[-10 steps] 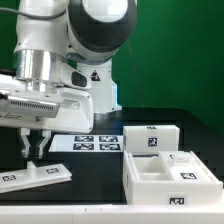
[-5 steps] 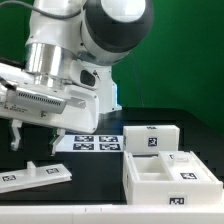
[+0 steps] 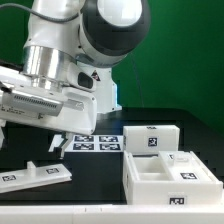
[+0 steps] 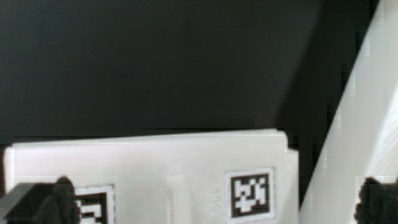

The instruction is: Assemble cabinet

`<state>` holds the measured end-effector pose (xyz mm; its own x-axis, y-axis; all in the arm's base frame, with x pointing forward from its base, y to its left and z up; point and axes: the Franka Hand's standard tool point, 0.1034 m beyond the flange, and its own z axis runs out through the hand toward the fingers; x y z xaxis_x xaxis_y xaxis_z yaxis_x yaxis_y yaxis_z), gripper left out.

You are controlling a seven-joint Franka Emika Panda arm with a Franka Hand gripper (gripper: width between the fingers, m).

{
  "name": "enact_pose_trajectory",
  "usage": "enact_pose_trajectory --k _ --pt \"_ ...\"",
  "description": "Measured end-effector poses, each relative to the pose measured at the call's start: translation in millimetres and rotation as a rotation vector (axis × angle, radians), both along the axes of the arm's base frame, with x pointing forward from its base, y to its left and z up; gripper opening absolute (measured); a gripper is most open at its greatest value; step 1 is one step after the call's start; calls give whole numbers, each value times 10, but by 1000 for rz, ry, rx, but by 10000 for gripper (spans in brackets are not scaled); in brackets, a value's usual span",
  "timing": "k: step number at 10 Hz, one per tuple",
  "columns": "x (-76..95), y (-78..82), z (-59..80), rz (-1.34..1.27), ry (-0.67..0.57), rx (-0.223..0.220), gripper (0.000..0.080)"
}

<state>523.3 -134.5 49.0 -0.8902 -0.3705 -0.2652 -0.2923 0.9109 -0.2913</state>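
We saw the big white Franka arm [image 3: 60, 60] looming over the back of the black desk [image 3: 97, 168], on the exterior view's left. The cabinet lay partly assembled. A white plastic open-topped box [image 3: 165, 178] sat by the front edge toward the exterior view's right, with a smaller white tagged block [image 3: 150, 137] just behind it. A flat white tagged panel [image 3: 35, 175] lay near the front edge on the exterior view's left. The marker board [image 3: 95, 143] lay farther back, mid-desk. The two-finger gripper [image 4: 210, 198] hung above the panel, clear of it — fingers spread wide, pinching nothing.
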Motion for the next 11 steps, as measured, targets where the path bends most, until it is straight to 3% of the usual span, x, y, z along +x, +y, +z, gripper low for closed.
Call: enact_pose_trajectory --k 2,11 --pt "-29 -19 -19 -53 -6 17 798" --pt "-37 -37 -22 -32 0 8 796"
